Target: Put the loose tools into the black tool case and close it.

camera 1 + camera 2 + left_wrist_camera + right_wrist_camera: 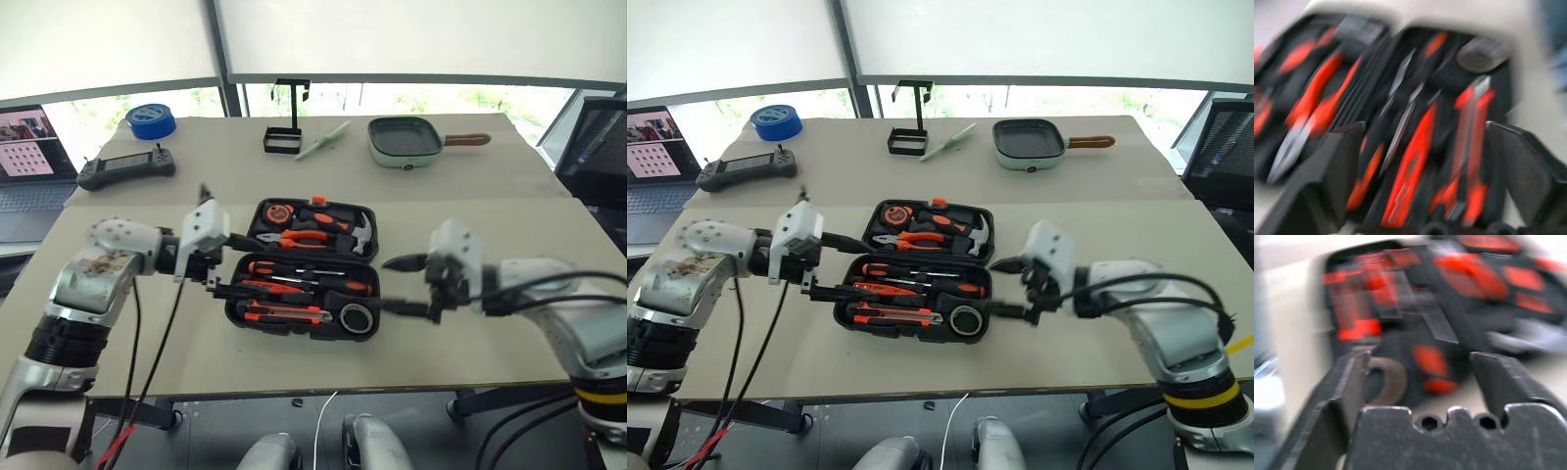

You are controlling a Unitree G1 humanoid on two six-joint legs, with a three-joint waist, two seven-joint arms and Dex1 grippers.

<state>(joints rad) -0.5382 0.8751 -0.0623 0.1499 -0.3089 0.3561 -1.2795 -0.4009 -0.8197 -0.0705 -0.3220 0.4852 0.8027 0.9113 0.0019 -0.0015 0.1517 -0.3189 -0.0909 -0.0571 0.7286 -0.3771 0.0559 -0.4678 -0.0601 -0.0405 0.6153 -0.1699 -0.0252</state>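
The black tool case (294, 331) lies open at the middle of the near table. In its near half sit black-and-orange screwdrivers (294, 270), a slim orange screwdriver (263, 288), the utility knife (284, 313) and the grey tape roll (358, 318). Pliers and a hammer lie in the far half. My left gripper (235, 262) hovers at the case's left end, open and empty, pointing across it. At the case's right end my right gripper (397, 284) is also open and empty, aimed at the tape roll (1383, 382).
On the far table stand a blue tape roll (151, 120), a black game controller (125, 168), a black wire stand (286, 122), a green stick (323, 140) and a green pan (404, 140). A laptop (29, 157) sits far left and a black screen (598, 147) far right.
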